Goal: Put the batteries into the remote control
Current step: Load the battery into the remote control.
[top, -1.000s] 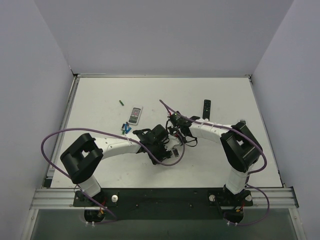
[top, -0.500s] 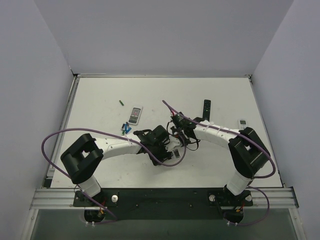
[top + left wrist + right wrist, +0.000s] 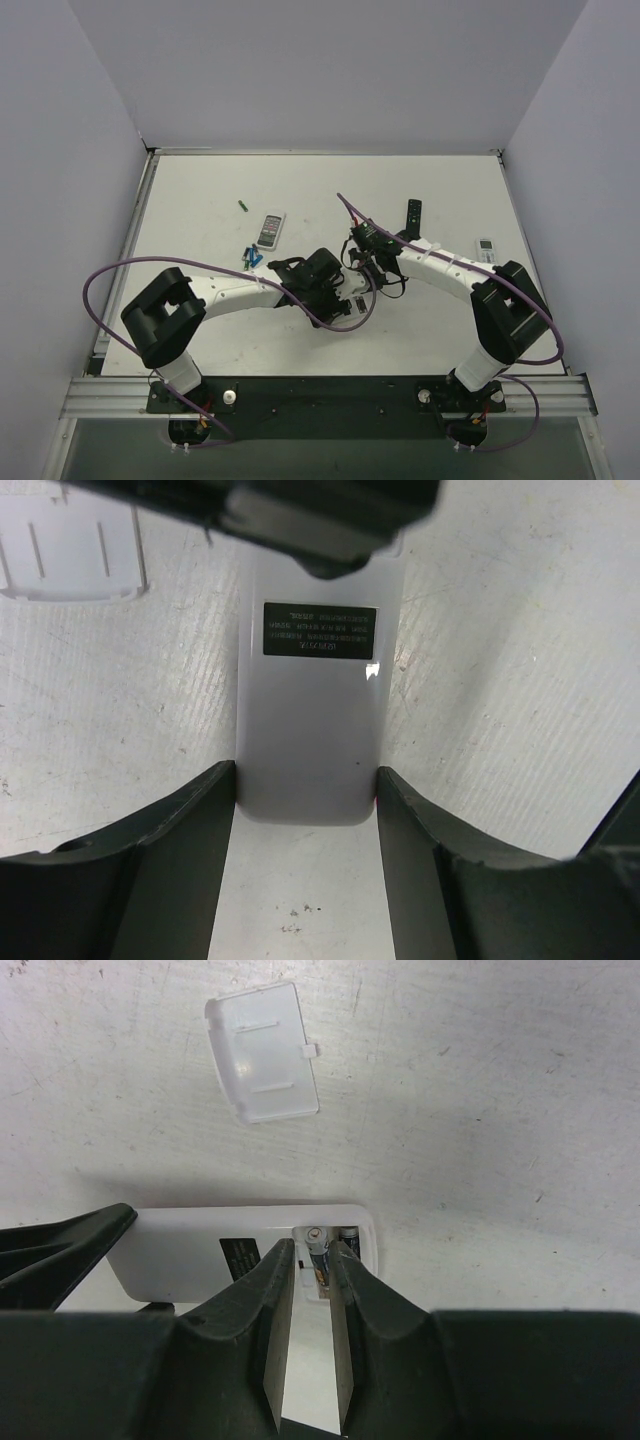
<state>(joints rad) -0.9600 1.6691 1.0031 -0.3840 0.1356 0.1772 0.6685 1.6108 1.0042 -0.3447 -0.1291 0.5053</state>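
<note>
The remote control (image 3: 310, 720) lies back up, white with a dark label, and my left gripper (image 3: 305, 776) is shut on its near end, a finger against each side. In the top view it sits mid-table (image 3: 357, 302) under both wrists. Its battery bay is uncovered at the far end (image 3: 335, 1242). One dark blue battery (image 3: 318, 1252) and a second battery (image 3: 348, 1234) lie in the bay. My right gripper (image 3: 312, 1256) hovers over the bay with its jaws a narrow gap apart, the first battery showing between the tips. Spare batteries (image 3: 250, 257) lie to the left, a green one (image 3: 243, 205) farther back.
The white battery cover (image 3: 265, 1055) lies loose on the table beside the remote control. A white remote with a grey face (image 3: 270, 229) sits back left, a slim black remote (image 3: 413, 217) back right, and another small white remote (image 3: 485, 247) at the right.
My right gripper's jaws have parted slightly over the battery bay. The right arm's elbow has swung right, uncovering the small white remote. The left arm has moved slightly right.
</note>
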